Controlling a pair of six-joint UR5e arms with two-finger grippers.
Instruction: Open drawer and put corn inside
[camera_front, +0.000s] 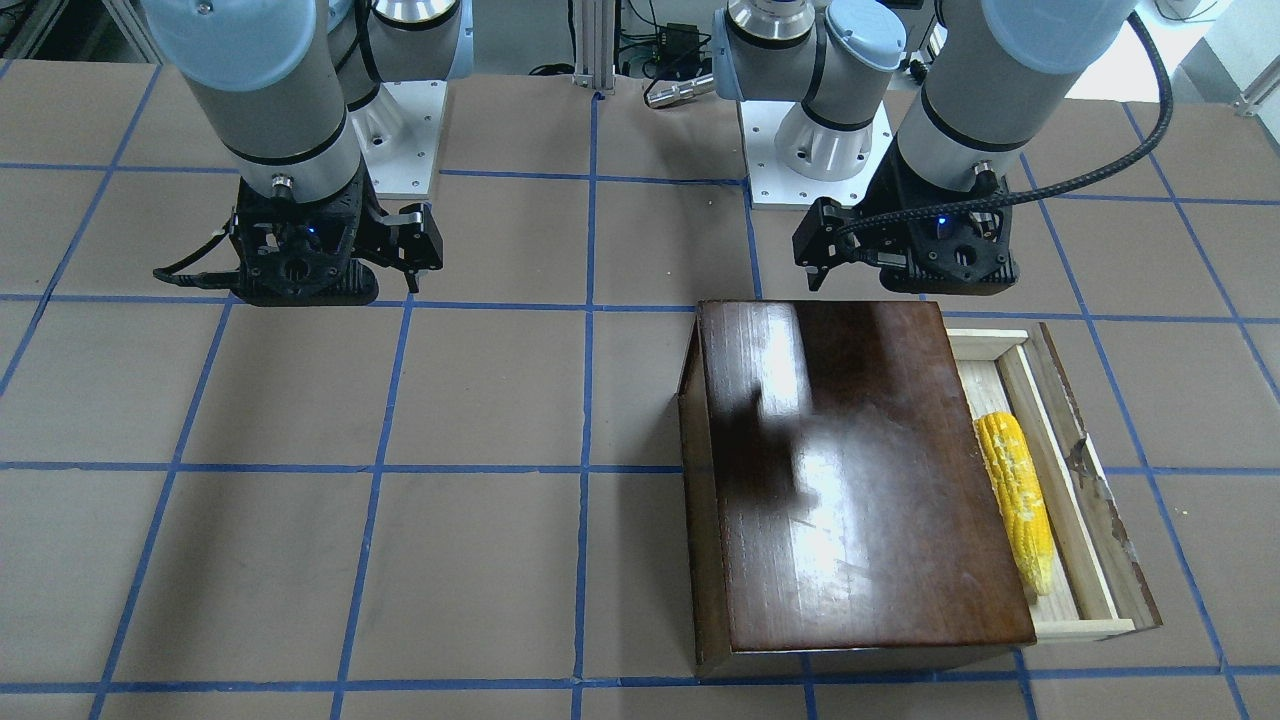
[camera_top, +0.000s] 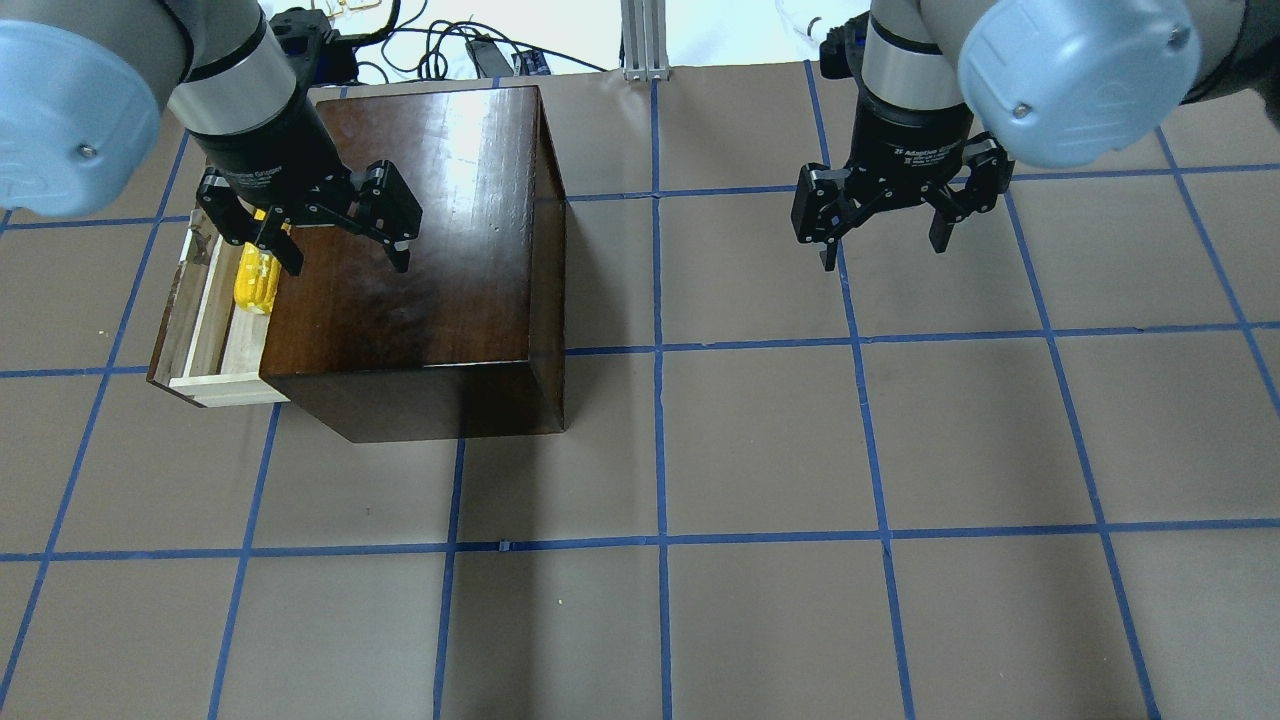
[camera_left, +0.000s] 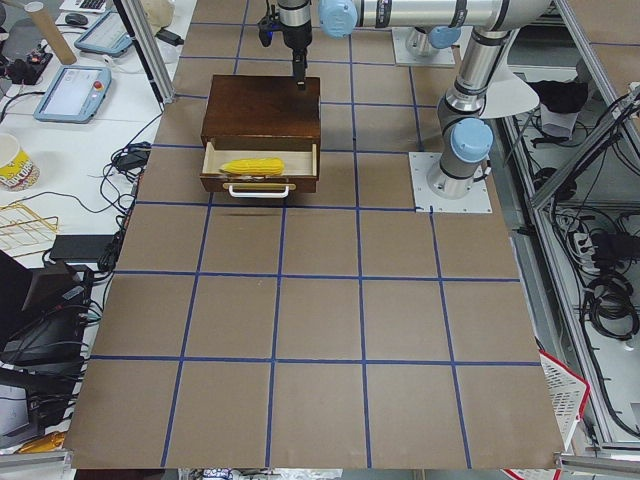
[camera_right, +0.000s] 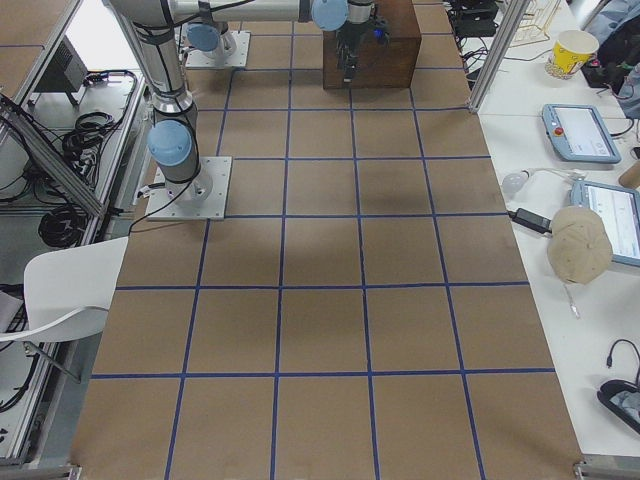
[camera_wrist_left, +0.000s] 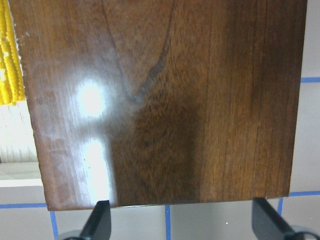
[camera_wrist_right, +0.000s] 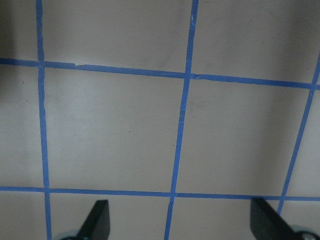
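Because the job looks done, the black left fingers (camera_top: 385, 212) hang wide open and hold nothing. They are above the shiny dark-brown wooden box (camera_front: 860, 470), close to the side where the long pale wooden drawer with the scuffed dark front (camera_front: 1095, 500) sticks out. The black right fingers (camera_top: 818, 215) are wide open and hold nothing too. They hang over the bare desk, well apart from the box, and I think they wait there to be out of the way.

Down in the drawer lies the yellow bumpy corn cob (camera_front: 1015, 510). It lies flat and longways, because the tray is narrow and it fits best like that. The drawer is pulled partly out, so the corn can be seen.

The box top is smooth and shines back the lamps. The drawer wood is plain and dull. The flat brown desk (camera_front: 400, 500) has blue tape lines (camera_front: 586, 400) that make squares.
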